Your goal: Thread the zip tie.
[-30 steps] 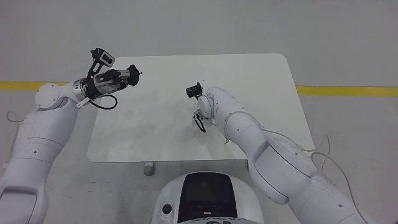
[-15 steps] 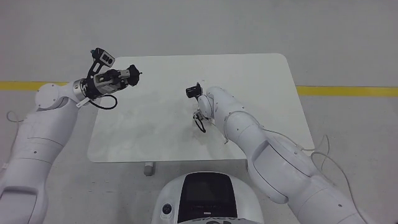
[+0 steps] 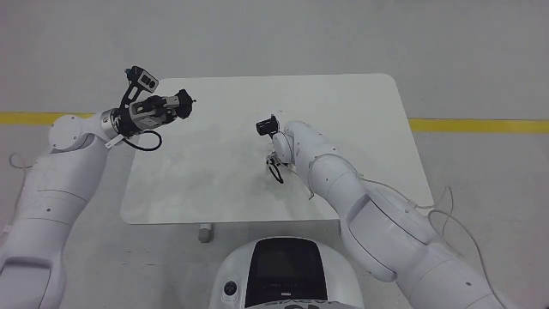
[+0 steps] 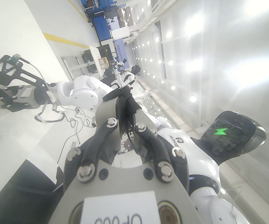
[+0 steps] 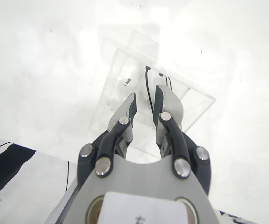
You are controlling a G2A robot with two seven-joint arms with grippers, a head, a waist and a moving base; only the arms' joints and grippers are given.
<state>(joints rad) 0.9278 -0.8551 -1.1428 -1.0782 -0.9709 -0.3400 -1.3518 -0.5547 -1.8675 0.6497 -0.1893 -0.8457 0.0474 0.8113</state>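
In the right wrist view a clear plastic box (image 5: 195,108) lies on the white table (image 5: 43,47) with thin black zip ties in it. One zip tie (image 5: 148,87) lies straight between the fingers of my right gripper (image 5: 146,93), which is open and points down into the box. A second zip tie (image 5: 169,80) is partly hidden behind one finger. My left gripper (image 4: 125,96) is shut, held in the air over the table's left edge (image 3: 185,103), with its dark pads pressed together. I cannot tell whether anything is pinched between them.
The white table (image 3: 360,112) has rounded corners and bare surface on its right half. The right arm's wrist (image 3: 274,142) hangs over the table's middle. Yellow floor lines run beyond the table.
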